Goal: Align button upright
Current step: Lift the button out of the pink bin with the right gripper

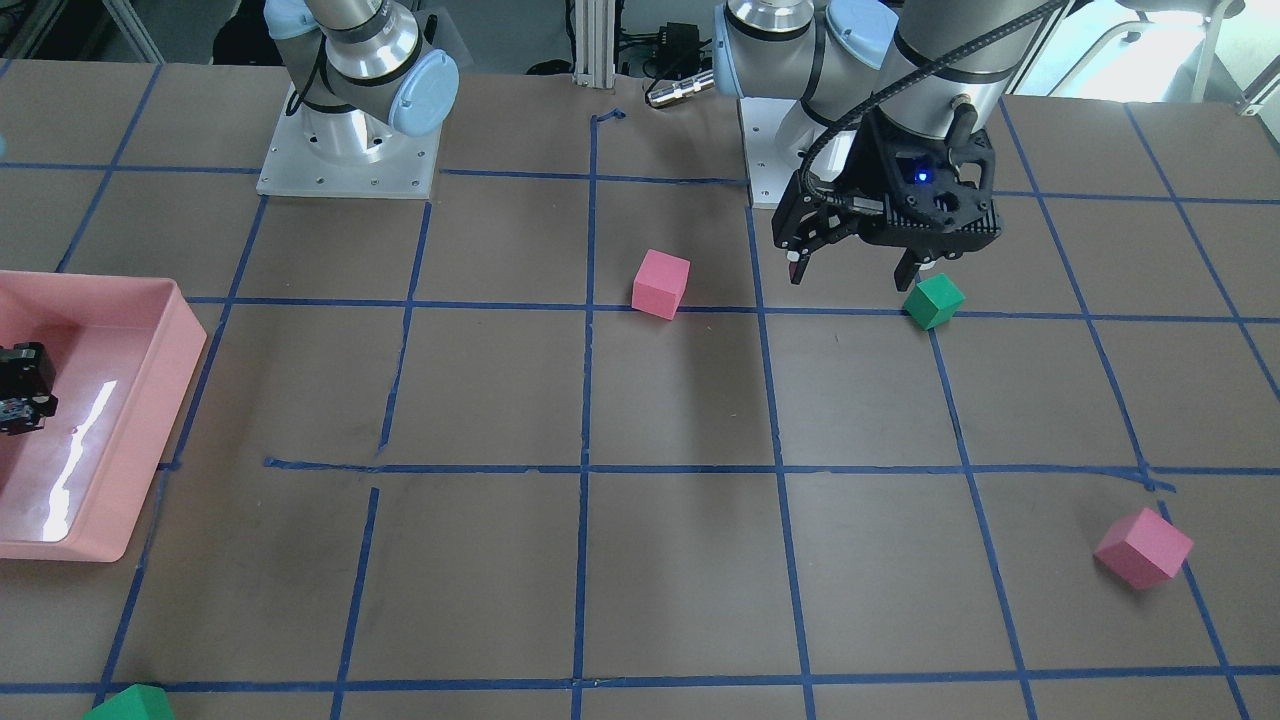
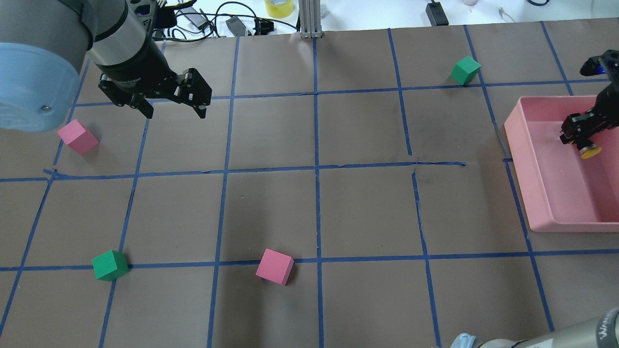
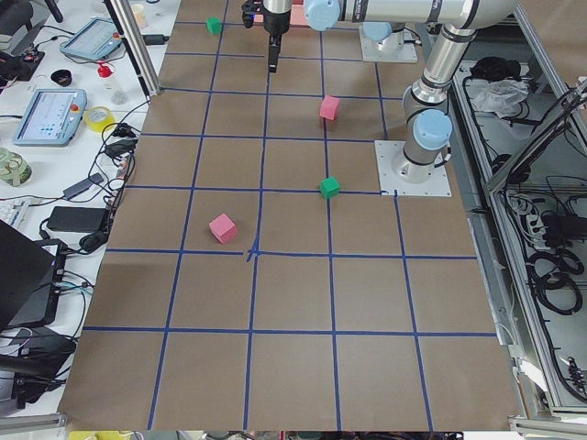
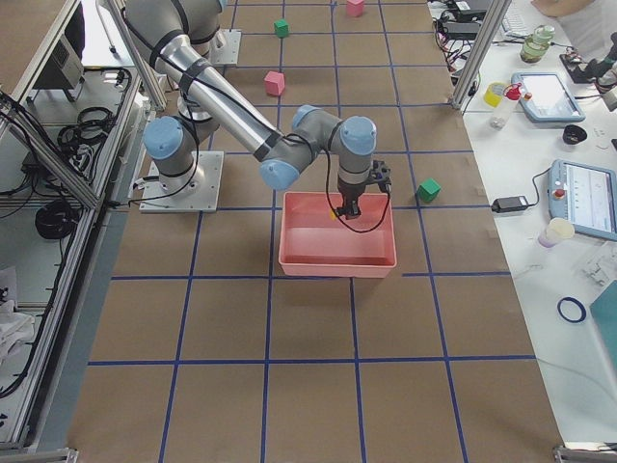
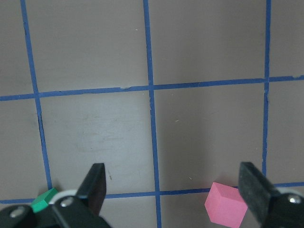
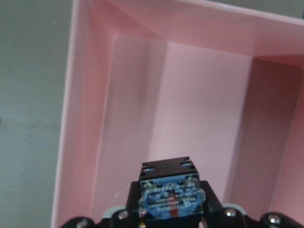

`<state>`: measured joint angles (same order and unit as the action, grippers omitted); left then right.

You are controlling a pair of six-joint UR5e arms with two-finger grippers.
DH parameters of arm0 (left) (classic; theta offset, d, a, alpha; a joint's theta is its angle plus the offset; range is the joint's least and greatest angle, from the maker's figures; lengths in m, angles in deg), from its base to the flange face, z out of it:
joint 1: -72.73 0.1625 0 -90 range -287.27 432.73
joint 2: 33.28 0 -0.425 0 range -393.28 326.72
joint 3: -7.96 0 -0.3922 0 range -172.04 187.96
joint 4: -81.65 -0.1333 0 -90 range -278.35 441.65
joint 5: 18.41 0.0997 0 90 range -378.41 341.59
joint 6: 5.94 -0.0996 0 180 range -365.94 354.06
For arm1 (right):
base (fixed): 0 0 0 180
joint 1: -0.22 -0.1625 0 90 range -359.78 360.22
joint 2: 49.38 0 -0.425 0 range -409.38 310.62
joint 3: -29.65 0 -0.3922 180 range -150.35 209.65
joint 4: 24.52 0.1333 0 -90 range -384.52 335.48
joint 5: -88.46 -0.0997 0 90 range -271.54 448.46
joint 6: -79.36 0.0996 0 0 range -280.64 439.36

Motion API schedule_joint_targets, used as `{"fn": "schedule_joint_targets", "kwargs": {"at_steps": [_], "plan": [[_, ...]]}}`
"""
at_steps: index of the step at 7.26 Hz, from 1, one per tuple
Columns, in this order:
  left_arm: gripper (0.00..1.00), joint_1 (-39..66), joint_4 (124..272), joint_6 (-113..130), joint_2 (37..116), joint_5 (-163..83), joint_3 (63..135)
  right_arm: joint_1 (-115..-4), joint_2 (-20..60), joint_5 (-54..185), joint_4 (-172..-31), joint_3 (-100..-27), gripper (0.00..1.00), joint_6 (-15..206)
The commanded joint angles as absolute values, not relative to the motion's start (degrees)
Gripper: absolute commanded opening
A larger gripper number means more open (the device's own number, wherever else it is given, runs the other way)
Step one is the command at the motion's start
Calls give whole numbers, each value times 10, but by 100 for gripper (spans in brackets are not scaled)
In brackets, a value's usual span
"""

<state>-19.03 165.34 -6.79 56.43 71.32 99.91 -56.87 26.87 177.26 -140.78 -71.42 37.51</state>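
My right gripper is shut on the button and holds it over the pink tray, near its far end. The yellow cap points away from the gripper, down toward the tray floor. In the right wrist view the button's black base with silvery contacts faces the camera between the fingers, with the tray floor behind it. The cap is hidden there. My left gripper is open and empty above the table at the back, right of centre in the front view.
On the table lie two pink cubes and two green cubes. In the front view one green cube lies just beside my left gripper. Blue tape lines grid the brown surface.
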Motion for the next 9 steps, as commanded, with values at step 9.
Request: {"fn": "schedule_joint_targets", "kwargs": {"at_steps": [9], "plan": [[100, -189, 1653, -60, 568, 710, 999, -1046, 239, 1749, -1458, -667, 0, 958]]}}
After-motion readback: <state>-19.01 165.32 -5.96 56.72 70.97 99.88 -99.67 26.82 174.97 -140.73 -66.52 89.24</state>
